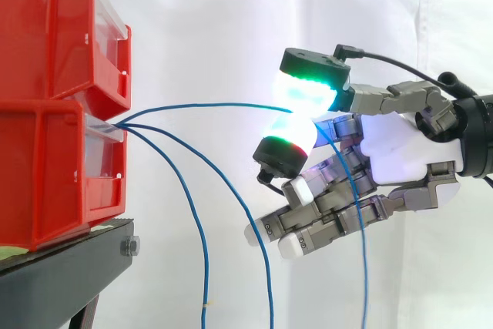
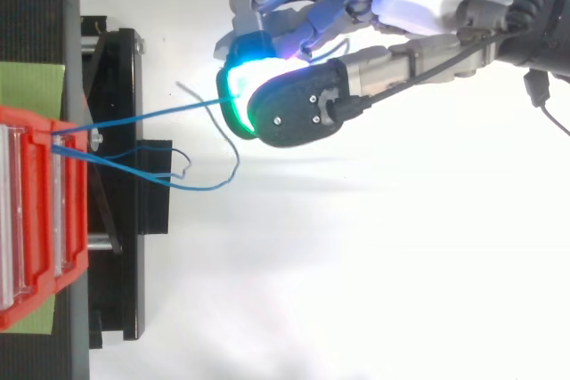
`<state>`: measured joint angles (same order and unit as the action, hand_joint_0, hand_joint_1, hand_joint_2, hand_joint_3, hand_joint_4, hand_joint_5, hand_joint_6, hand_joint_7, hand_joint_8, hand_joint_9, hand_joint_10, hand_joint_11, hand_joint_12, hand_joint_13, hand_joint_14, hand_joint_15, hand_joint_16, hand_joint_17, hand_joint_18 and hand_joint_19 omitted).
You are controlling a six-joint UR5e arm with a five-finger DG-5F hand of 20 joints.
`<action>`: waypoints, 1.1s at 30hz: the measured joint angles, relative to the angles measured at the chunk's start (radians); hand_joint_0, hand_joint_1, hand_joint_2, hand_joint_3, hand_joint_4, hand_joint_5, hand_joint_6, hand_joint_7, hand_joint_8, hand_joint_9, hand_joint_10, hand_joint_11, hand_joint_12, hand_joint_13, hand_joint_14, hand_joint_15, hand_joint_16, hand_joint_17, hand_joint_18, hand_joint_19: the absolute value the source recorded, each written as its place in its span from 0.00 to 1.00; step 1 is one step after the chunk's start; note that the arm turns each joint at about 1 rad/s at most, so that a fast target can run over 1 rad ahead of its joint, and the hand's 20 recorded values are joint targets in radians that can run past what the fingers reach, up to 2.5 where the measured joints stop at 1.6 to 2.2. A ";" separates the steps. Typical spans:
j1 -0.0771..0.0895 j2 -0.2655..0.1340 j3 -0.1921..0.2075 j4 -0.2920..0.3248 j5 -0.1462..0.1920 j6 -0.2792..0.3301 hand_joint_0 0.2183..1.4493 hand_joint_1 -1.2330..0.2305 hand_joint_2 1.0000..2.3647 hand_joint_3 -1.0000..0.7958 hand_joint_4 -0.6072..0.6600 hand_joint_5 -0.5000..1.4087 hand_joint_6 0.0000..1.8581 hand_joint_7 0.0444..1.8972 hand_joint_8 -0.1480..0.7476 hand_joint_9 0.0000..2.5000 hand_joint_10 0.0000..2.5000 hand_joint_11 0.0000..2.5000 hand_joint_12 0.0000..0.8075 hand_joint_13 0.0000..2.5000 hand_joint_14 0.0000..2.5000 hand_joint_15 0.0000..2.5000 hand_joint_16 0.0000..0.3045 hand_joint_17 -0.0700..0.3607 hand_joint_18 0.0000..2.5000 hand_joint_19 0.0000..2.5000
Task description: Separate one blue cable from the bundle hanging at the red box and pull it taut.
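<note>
Hand (image 1: 400, 152) was pinching one blue cable (image 1: 208, 105) between two glowing pads (image 1: 308, 90); the other fingers were loosely curled below and held nothing. In the side view the cable left the lower red bin (image 1: 46, 167) at 9 o'clock from the hand and ran almost level along the 9–3 axis to the pinch. Its free tail dropped toward 6 in front of the fingers. It looked nearly straight with a faint bow, so I'd call it close to taut, not fully.

The two spare cables (image 1: 196, 221) hung toward 6, apart from the pinched one, so the separation looked done. In the top view the cable (image 2: 142, 117) ran straight from bin to pads.

Next pull is toward 3, away from the bin. There was open room on that side and nothing in the path. The stand (image 1: 62, 267) edge was well apart at 8.
</note>
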<state>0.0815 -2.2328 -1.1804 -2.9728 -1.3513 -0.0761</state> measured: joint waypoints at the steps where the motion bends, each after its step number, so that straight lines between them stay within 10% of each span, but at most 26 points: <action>1: 0.000 -0.001 0.000 0.000 0.000 0.000 0.24 0.41 0.00 0.28 0.62 0.16 0.47 0.63 0.49 0.35 0.01 0.35 0.41 0.15 0.00 0.09 0.14 0.38 0.12 0.11; 8: 0.000 -0.003 0.000 0.001 0.001 -0.004 0.29 0.64 0.00 0.28 0.60 0.17 0.44 0.62 0.50 0.37 0.01 0.34 0.39 0.15 0.00 0.09 0.13 0.36 0.12 0.12; 18: -0.002 -0.004 -0.001 -0.001 0.002 -0.007 0.28 0.38 0.02 0.43 0.61 0.16 0.45 0.66 0.49 0.35 0.01 0.36 0.39 0.14 0.00 0.10 0.13 0.36 0.11 0.11; 33: -0.003 -0.004 -0.001 0.001 0.008 -0.007 0.35 0.31 0.01 0.37 0.58 0.15 0.47 0.69 0.48 0.34 0.01 0.36 0.40 0.15 0.00 0.09 0.13 0.37 0.12 0.10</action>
<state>0.0785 -2.2366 -1.1811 -2.9713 -1.3437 -0.0828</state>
